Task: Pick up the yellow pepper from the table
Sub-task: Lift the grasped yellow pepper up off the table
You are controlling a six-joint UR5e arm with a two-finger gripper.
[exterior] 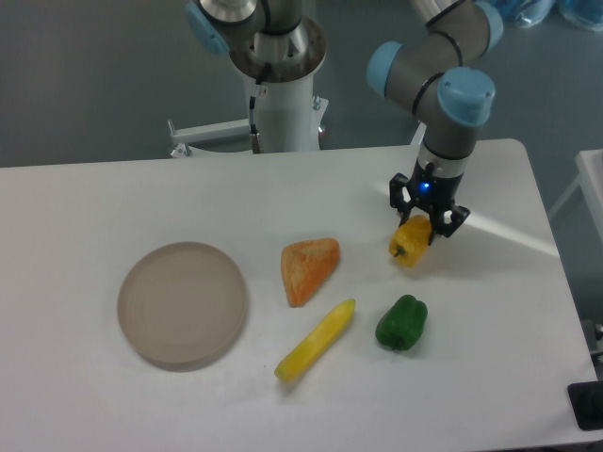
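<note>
Where claw point(426, 222) grips: green pepper point(401, 323) near.

Gripper point(421, 224) down, jaws apparently clamped

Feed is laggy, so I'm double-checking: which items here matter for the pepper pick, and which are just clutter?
In the job:
- stubby yellow-orange bell pepper
- black two-finger gripper, closed on it
- white tabletop

Lying about:
- green bell pepper
- long slender yellow vegetable
- orange wedge
- round beige plate
</note>
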